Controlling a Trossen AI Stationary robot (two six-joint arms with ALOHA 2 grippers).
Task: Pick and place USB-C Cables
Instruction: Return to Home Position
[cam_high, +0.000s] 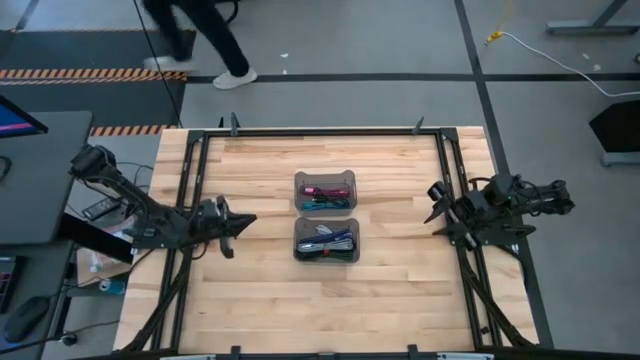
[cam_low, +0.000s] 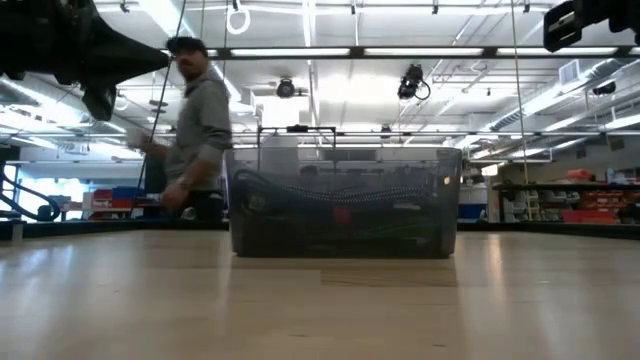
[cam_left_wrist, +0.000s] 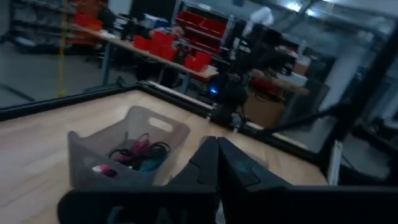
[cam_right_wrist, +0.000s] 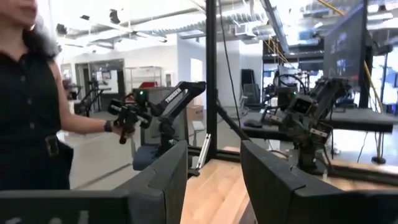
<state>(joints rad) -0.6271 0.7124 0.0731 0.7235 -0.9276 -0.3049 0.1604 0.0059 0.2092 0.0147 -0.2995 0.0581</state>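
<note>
The cables (cam_high: 322, 190) lie in two bins mid-frame in the high view: maroon and teal in the upper bin (cam_high: 298, 192), white, purple and grey in the lower bin (cam_high: 297, 240). My left gripper (cam_high: 246, 222), closed on nothing, hangs left of them; my right gripper (cam_high: 432, 203), fingers spread and empty, right. To home well I should draw both back high, clear of the rims. The low view shows one bin wall only; the high view separates both.
</note>
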